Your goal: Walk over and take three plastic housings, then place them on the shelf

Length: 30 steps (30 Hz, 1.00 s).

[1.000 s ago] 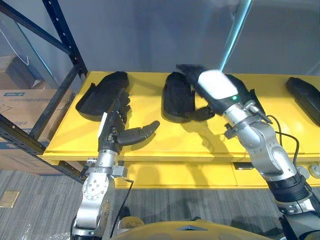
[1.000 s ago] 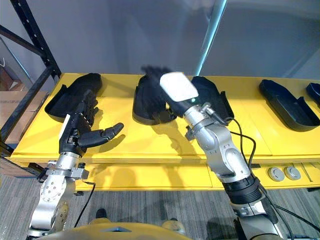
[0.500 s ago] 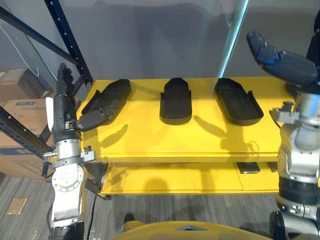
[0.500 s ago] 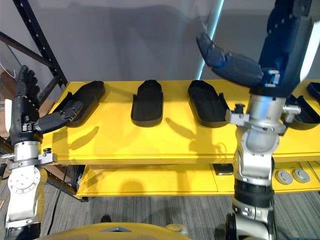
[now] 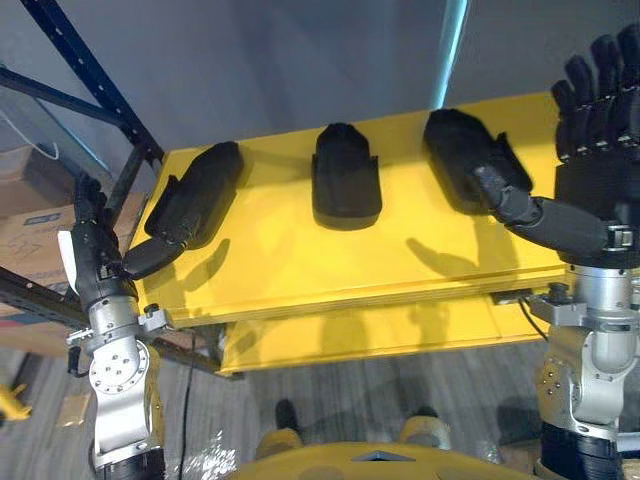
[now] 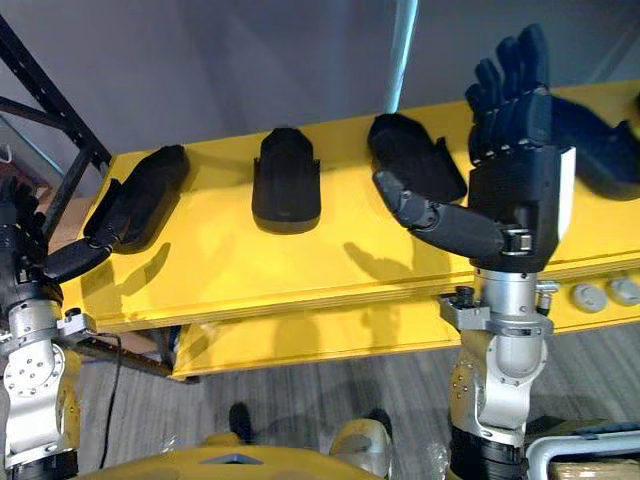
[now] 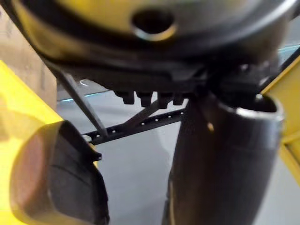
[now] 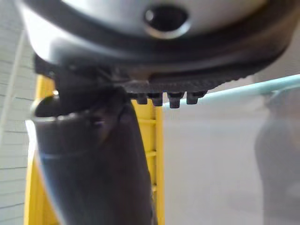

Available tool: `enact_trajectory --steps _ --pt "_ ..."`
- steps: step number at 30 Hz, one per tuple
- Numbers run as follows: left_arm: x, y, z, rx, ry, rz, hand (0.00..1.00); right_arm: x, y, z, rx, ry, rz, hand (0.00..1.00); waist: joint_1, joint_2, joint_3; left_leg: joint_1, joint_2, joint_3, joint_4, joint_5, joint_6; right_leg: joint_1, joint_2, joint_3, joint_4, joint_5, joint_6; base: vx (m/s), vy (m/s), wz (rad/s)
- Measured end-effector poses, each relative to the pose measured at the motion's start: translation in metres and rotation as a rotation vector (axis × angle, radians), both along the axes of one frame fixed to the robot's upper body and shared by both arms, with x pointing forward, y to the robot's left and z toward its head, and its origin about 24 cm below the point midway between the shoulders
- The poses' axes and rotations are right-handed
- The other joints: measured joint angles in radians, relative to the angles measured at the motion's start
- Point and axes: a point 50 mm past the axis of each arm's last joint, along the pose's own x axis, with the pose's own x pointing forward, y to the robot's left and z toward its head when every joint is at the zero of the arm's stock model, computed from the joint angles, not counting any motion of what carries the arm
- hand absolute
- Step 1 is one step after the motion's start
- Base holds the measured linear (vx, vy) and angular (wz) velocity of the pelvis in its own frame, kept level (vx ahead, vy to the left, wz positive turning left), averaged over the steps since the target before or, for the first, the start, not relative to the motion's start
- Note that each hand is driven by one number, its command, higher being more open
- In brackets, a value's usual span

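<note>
So there's a flat yellow metal shelf [image 5: 300, 260] sitting in a dark blue steel rack [image 5: 85, 75] against a plain grey wall [image 5: 280, 60], with grey plank floor [image 5: 400, 380] underneath. The black moulded plastic housings are lying on it in a row, well apart: left housing [image 5: 195, 195], middle housing [image 5: 345, 180], right housing [image 5: 465, 160], and at least one more beyond the right hand. The left hand [image 5: 92, 265] is up by the shelf's left corner and the right hand [image 5: 600, 200] is raised over the shelf. Both are open and empty, fingers pointing up, thumbs sticking out.

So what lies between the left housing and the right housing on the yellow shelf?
The middle housing lies there, apart from the left housing and right housing, with bare yellow shelf either side, as the left eye view shows.
</note>
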Motion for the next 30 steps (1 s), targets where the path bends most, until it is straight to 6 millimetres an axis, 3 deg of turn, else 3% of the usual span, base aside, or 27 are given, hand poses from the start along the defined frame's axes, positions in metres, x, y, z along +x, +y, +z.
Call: enact_trajectory --steps 5,10,20,25,30 --pt "0.003 -0.001 0.004 -0.001 -0.04 0.01 1.0 0.009 0.019 0.006 -0.002 -0.03 0.087 1.0 0.007 0.008 0.032 -0.047 -0.038 -0.039 0.011 0.017 0.02 -0.038 -0.045 -0.026 0.078 -0.042 0.017 0.02 0.004 0.29" --pt "0.013 -0.004 0.005 -0.01 -0.062 -0.011 1.0 0.016 0.043 0.01 -0.053 -0.042 0.152 1.0 0.02 -0.01 0.063 -0.053 -0.04 -0.064 0.011 0.02 0.022 -0.042 -0.051 -0.05 0.113 -0.076 0.013 0.01 -0.027 0.16" --pt "0.024 0.002 0.009 -0.086 -0.101 -0.063 1.0 0.014 0.048 0.014 -0.096 -0.064 0.132 1.0 0.014 -0.019 0.073 -0.053 -0.049 -0.033 0.011 0.017 0.021 -0.095 -0.067 -0.014 0.191 -0.115 0.011 -0.01 -0.019 -0.06" --pt "0.044 0.005 0.002 -0.193 -0.104 -0.122 1.0 -0.001 0.051 0.036 -0.19 -0.194 0.148 1.0 0.006 -0.031 0.092 -0.053 -0.047 -0.006 0.033 0.004 0.02 -0.111 -0.067 0.012 0.206 -0.116 0.01 -0.04 -0.012 -0.13" --pt "0.047 0.015 -0.005 -0.204 -0.076 -0.073 1.0 -0.008 0.057 0.053 -0.252 -0.304 0.182 1.0 -0.005 -0.035 0.098 -0.07 -0.046 0.003 0.04 0.003 0.019 -0.133 -0.066 0.022 0.21 -0.113 0.014 -0.01 -0.004 -0.03"
